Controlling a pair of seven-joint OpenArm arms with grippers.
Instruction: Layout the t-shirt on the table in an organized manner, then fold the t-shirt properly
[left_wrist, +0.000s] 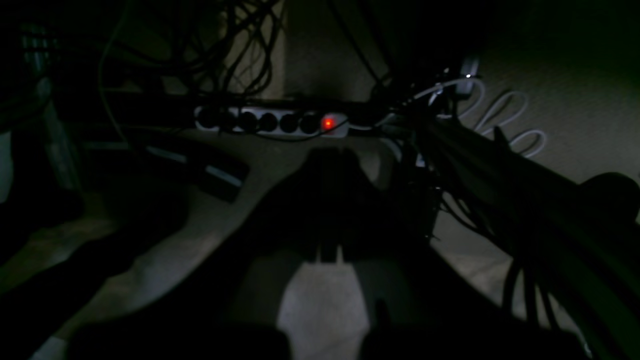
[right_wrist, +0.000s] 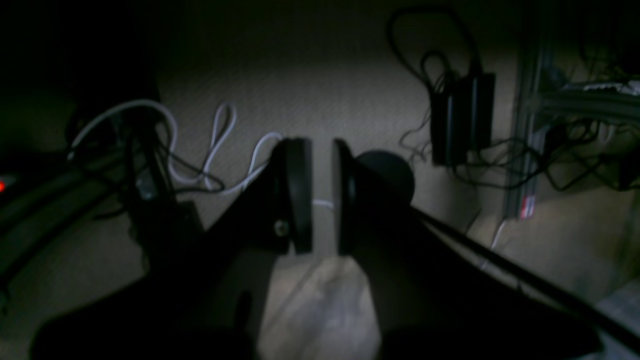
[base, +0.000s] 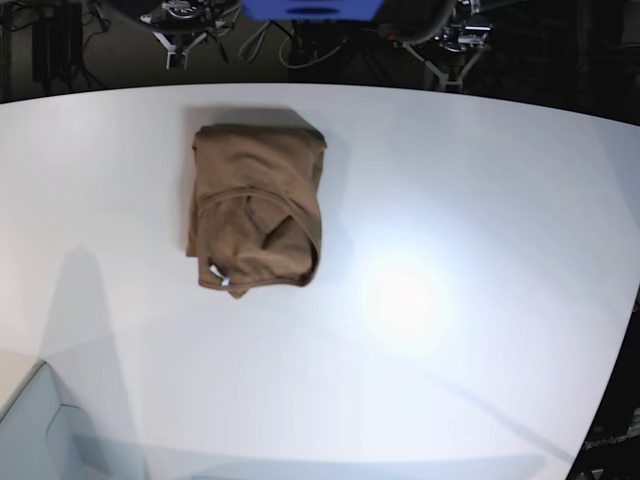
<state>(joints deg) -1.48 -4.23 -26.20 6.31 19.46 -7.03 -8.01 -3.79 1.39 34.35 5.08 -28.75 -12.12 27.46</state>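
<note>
You are looking at the t-shirt (base: 257, 208) lying folded into a compact, roughly rectangular bundle on the bench (base: 480, 200), just left of centre in the base view. Its collar opening is facing the near edge, and a small white tag (base: 217, 274) is showing at the lower left corner of the bundle. No writing is legible on the tag at this resolution, and no brand or print is showing on the fabric.

Both grippers are appearing at the top edge of the base view, and the shirt is not appearing in either wrist view.

The left gripper (left_wrist: 327, 165) is pointing at a dim floor area; its fingers are reading as one dark silhouette with no gap between them, so treat it as fully closed and holding nothing. Straight ahead of it, a white power strip (left_wrist: 272, 122) is lying with its red switch light (left_wrist: 328, 123) glowing. A coiled white cable (left_wrist: 505, 117) is lying ahead and to its right.

The right gripper (right_wrist: 322, 195) is showing a narrow gap between its two flat pads (right_wrist: 298, 195), with nothing between them. A white cable (right_wrist: 220, 150) is looping on the floor to its left, and a black power adapter (right_wrist: 462, 117) is lying ahead to its right. No label on the adapter is readable.
</note>
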